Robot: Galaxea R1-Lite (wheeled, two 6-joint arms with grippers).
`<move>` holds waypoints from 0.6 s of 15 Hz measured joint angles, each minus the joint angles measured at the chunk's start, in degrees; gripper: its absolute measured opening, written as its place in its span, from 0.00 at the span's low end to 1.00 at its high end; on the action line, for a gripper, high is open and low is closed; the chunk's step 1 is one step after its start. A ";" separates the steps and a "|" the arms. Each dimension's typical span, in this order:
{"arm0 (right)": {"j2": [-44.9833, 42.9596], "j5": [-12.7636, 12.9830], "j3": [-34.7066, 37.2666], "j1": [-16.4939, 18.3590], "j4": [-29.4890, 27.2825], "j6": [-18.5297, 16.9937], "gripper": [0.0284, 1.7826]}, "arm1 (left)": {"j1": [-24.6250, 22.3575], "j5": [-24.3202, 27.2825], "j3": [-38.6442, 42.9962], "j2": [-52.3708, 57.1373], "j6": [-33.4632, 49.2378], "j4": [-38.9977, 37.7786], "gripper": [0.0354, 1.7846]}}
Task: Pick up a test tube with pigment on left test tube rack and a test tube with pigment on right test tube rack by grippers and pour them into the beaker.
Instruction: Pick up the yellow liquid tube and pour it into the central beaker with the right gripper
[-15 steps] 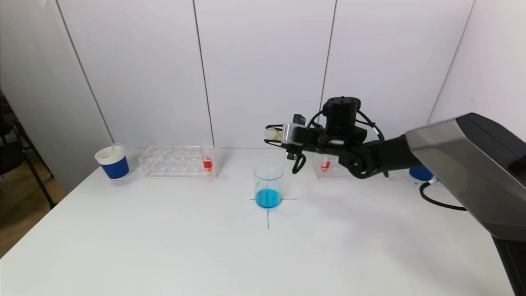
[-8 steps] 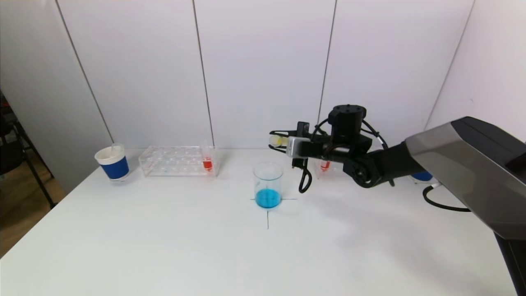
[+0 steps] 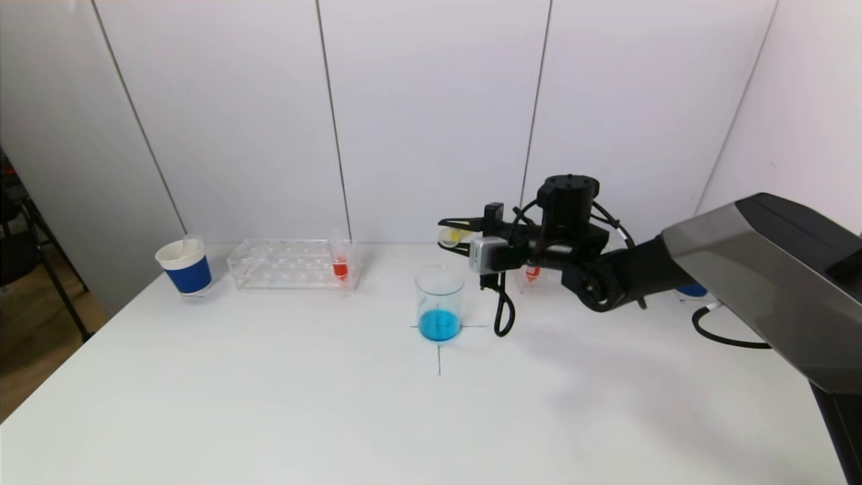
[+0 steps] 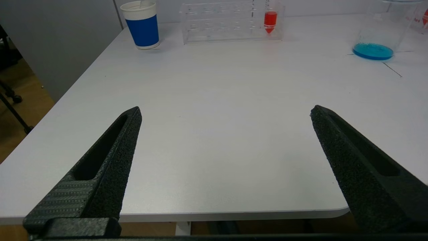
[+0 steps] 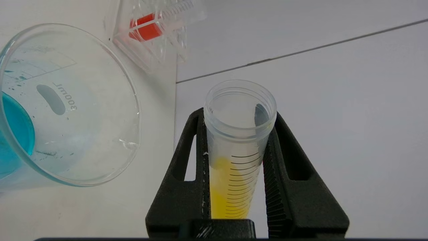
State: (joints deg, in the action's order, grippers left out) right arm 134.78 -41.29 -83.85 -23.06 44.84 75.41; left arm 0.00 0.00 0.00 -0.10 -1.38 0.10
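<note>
A test tube of yellow pigment [image 5: 239,144] is clamped, tipped near horizontal, between the closed fingers of the right claw [image 3: 456,235], just above the beaker [image 3: 439,302] of blue liquid at frame centre on the desk [image 3: 269,404]. The left claw [image 4: 224,134] is spread wide, empty, over the desk's near edge.

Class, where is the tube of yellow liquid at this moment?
The yellow tube is clamped in the right gripper, lying nearly level above the table, just above and behind the beaker rim in the head view.
</note>
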 joint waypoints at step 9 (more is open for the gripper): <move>0.30 0.06 -0.99 -0.06 -0.07 6.69 0.27 | 0.00 0.00 0.00 0.00 0.00 0.00 0.99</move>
State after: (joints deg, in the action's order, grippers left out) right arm 135.08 -41.23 -84.83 -23.13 44.76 82.10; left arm 0.00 0.00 0.00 -0.10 -1.38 0.10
